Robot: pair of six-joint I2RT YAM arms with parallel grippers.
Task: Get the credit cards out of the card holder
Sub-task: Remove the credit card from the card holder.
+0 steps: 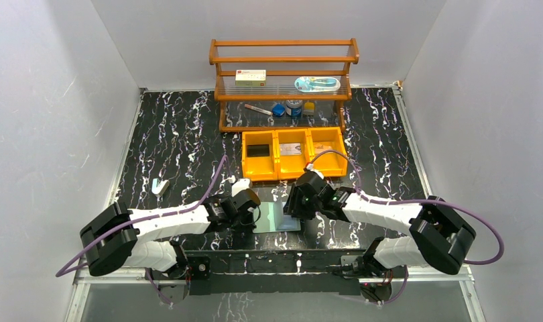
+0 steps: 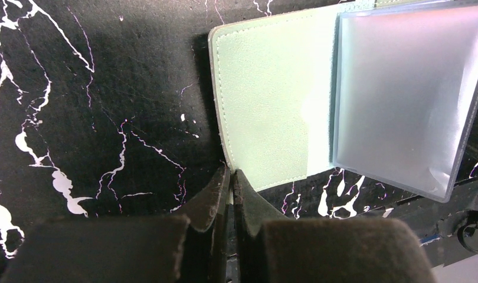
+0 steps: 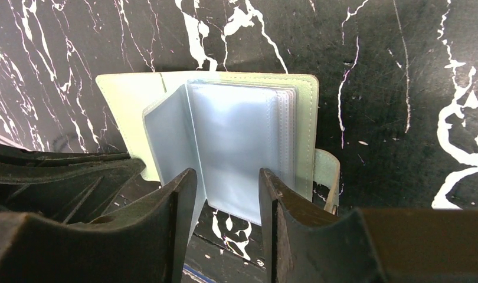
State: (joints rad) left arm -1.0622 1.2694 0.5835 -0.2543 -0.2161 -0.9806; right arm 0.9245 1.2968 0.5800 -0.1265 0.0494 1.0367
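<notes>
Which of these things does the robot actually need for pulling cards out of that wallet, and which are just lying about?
In the job:
wallet, lying open
left gripper, shut at the wallet's corner
right gripper, open by its plastic sleeves
cards, apparently in the bins

Lying about:
shelf
white box on it
small white object at left

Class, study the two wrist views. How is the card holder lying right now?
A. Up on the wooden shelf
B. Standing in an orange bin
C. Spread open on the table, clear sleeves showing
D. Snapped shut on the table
C: the card holder lies spread open on the marble table, with its clear sleeves fanned out and its snap tab undone.
</notes>
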